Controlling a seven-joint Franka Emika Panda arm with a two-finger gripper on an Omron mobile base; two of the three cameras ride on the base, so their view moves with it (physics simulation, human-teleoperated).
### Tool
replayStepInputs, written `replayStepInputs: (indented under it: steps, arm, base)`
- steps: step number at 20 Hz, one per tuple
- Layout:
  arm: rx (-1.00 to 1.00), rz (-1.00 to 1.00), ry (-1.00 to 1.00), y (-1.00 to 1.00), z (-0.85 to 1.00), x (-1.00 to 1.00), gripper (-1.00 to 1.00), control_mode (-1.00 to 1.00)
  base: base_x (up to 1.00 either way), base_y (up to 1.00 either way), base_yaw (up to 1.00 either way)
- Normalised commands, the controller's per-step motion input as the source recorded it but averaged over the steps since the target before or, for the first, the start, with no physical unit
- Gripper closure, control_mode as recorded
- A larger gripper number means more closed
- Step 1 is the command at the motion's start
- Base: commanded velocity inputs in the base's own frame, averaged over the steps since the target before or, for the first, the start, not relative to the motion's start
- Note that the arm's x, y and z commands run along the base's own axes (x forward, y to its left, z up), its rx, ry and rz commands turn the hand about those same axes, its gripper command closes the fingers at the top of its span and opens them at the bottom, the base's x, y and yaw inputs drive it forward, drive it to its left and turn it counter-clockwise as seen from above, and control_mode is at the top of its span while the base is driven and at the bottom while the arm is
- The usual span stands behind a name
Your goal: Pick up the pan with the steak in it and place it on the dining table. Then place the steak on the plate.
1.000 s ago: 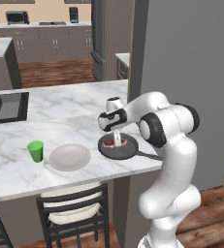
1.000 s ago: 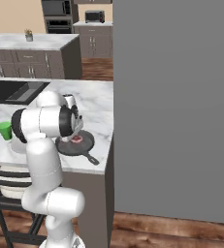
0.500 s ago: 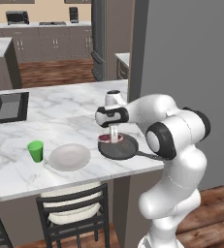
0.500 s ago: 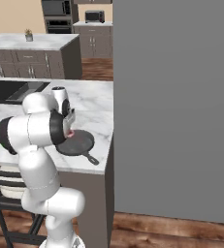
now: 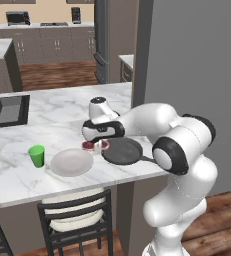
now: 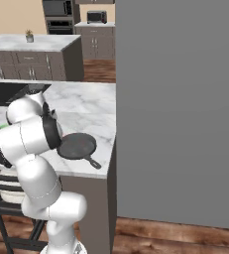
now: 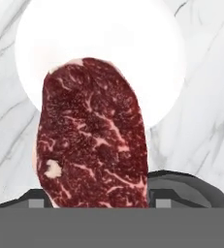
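The dining table (image 5: 17, 170), veined white marble, carries the pan (image 5: 123, 151) near its right edge, the plate (image 5: 71, 162) at the pan's nine o'clock, and a green cup (image 5: 36, 156) beyond.

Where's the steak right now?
In the left base view the steak is held in the gripper, between the plate and the pan.

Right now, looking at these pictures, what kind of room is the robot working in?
Most likely a home kitchen with a dining counter. A marble dining table carries a pan, a plate and a green cup, with a chair tucked under it. Grey cabinets with a microwave line the back wall.
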Motion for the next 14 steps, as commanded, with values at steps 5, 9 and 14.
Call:
replayStepInputs:
  steps: [5,9,14]
  arm:
    - [0.00,0.00,-0.05,0.59,0.00,-0.17,1.00,-1.00]
    - [0.01,0.00,-0.01,0.33,0.00,-0.08,1.00,-1.00]
    - [0.00,0.00,0.00,0.04,0.00,0.00,1.00,-1.00]
  base:
    - [0.00,0.00,0.00]
    - [0.00,0.00,0.00]
    - [0.00,0.00,0.00]
